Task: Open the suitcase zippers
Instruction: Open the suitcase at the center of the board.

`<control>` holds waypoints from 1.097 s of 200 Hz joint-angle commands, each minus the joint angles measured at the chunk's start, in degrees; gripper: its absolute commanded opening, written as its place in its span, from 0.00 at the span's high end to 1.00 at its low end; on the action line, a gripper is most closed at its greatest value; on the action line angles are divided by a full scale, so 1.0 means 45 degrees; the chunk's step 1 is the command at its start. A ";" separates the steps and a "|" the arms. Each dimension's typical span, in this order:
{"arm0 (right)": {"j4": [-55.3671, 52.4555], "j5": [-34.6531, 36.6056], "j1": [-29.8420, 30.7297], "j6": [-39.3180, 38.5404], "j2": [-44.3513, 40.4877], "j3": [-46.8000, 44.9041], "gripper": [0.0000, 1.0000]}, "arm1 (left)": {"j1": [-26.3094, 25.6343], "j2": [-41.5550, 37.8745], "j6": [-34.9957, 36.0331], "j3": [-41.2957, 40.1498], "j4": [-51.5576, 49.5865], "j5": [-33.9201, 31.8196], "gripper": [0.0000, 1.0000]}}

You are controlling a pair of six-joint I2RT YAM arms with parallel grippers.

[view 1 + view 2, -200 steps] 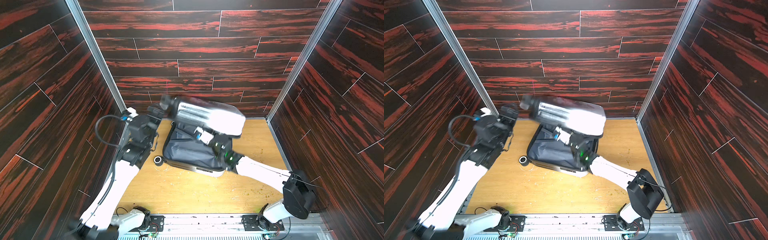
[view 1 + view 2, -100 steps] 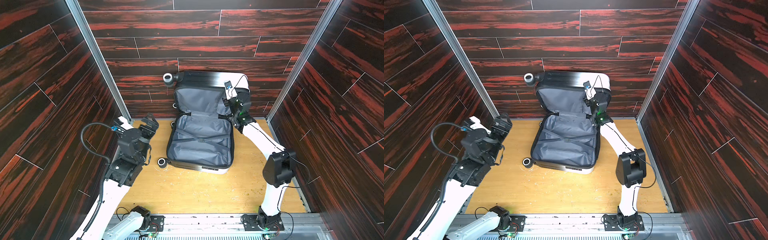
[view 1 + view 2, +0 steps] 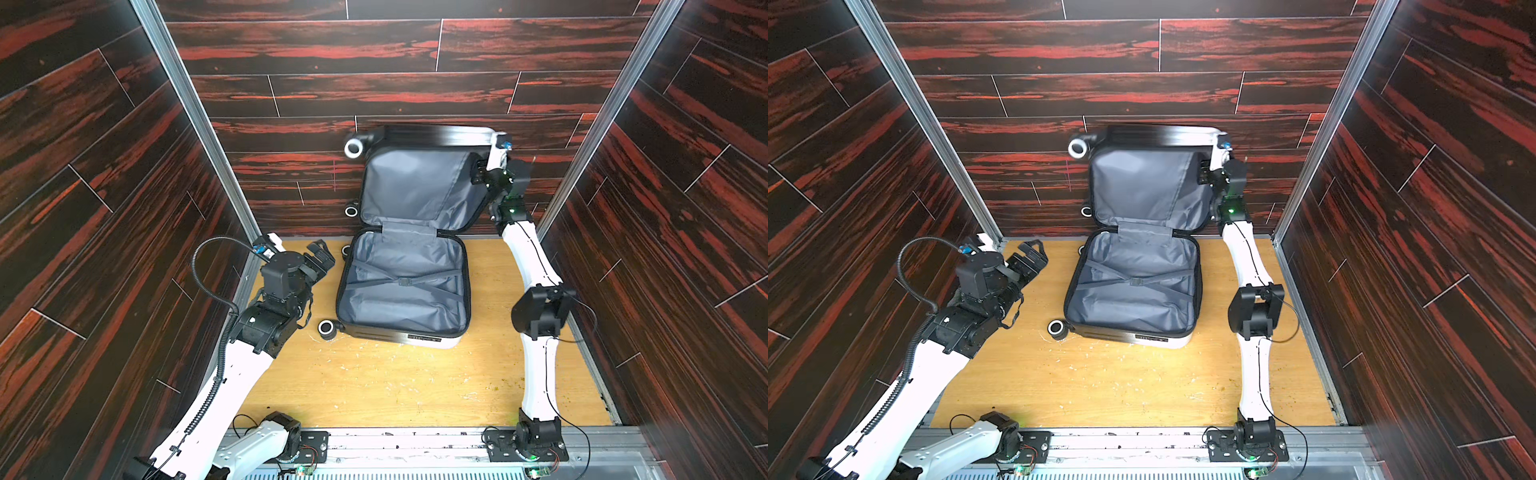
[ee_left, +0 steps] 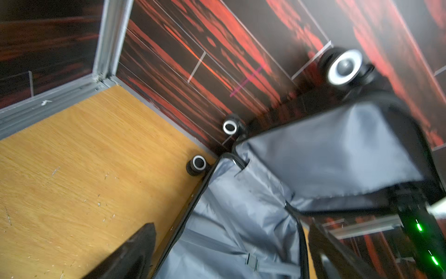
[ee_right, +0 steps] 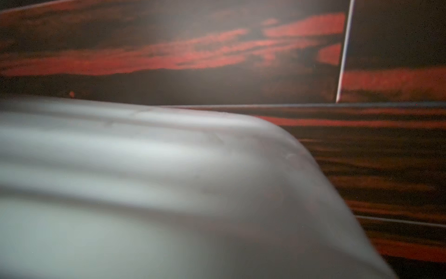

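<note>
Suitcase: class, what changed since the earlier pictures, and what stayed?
The lid swung up from over the base half to stand against the back wall, with the right tool at its edge. The left tool stayed beside the suitcase. The base half stayed flat.

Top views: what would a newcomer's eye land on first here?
The suitcase lies wide open on the table, grey lining showing, lid raised by the back wall. The right gripper is high at the lid's side edge; the left gripper hangs open beside the lower half.
</note>
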 commanded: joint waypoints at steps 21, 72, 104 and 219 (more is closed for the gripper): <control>0.2225 -0.1417 -0.0209 0.3039 0.2512 0.2314 0.32 | -0.0022 0.0396 0.1324 -0.0028 -0.0485 0.0853 0.00; 0.2099 -0.3310 -0.0188 0.2743 0.2036 0.2073 0.30 | -0.0022 0.1412 0.1787 -0.0119 0.0255 0.1758 0.00; 0.0733 -0.3754 -0.0229 0.2548 0.1193 0.2210 0.30 | -0.0017 0.1599 0.2621 0.0056 0.0248 0.1929 0.00; 0.1571 -0.2918 0.0776 0.0371 -0.9341 -1.1750 0.02 | 0.1193 0.1059 0.5250 -0.0277 0.1007 -0.1688 0.00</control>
